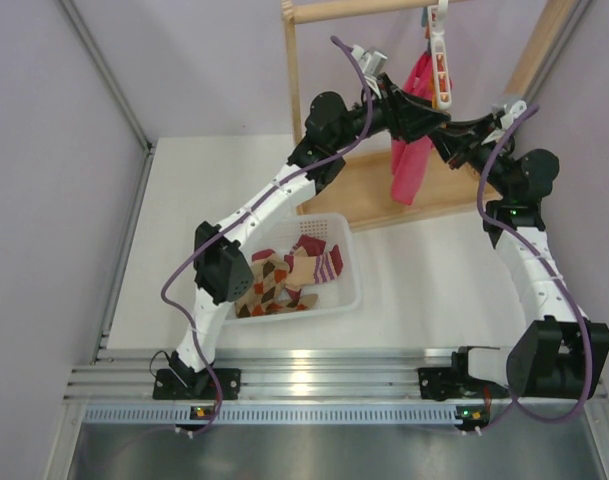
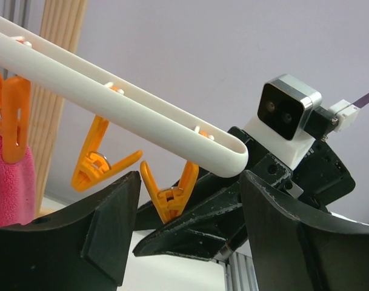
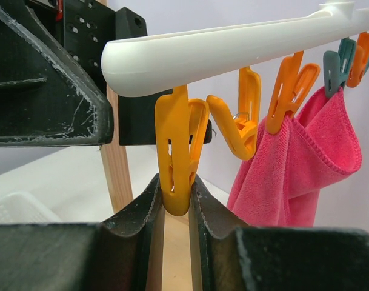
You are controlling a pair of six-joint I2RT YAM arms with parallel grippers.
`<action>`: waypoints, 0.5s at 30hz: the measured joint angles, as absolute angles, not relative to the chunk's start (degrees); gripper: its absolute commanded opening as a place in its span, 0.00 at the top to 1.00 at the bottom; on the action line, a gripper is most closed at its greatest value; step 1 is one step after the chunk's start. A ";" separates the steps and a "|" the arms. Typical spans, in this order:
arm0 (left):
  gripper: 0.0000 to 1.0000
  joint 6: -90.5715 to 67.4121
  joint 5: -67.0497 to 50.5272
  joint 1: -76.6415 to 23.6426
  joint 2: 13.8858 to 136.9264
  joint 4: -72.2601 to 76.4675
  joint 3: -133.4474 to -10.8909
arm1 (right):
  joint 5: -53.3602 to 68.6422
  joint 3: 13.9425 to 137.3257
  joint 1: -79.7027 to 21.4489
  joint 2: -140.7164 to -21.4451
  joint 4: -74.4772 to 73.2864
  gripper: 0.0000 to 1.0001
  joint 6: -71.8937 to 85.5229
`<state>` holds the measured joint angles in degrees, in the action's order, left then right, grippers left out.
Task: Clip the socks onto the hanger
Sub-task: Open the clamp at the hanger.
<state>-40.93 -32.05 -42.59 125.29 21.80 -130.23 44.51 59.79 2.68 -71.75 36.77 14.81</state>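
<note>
- Right wrist view: the right tool (image 3: pixel 177 203) is nearly closed, its two fingers (image 3: pixel 139 212) pinching the lower end of an orange clip (image 3: pixel 178 145) between them.
- That clip hangs from the very end of the hanger (image 3: pixel 232 51), a white bar that runs up and to the right across the view.
- Further along the bar hang more orange clips and a grey-green one; some of them hold a pink cloth (image 3: pixel 305 157).
- Left wrist view: the left tool (image 2: pixel 190 218) stands wide open with nothing in its grip. The rounded end of the hanger (image 2: pixel 142 109) and the pinched orange clip (image 2: pixel 169 194) show between its fingers (image 2: pixel 105 230).
- Top external view: both arms reach to the far side of the worktop, meeting under the hanger (image 1: pixel 441 60), which hangs from the top rail of a wooden rack (image 1: pixel 354 10).
- The socks (image 1: pixel 289 275) lie heaped in a white basket (image 1: pixel 352 275) on the worktop, left of centre and towards its near edge, well apart from the hanger.
</note>
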 measured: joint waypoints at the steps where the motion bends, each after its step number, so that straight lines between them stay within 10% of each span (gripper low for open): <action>1: 0.28 -41.12 -31.88 -42.59 125.56 22.24 -130.30 | 44.69 59.81 2.68 -71.75 36.77 1.00 15.18; 15: 0.45 -40.18 -30.02 -43.24 127.37 24.51 -132.29 | 45.43 60.88 2.68 -71.61 35.83 1.00 16.80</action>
<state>-40.18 -30.02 -43.24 127.37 24.51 -132.29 45.43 60.88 2.68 -71.61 35.83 16.80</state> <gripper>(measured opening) 0.590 0.167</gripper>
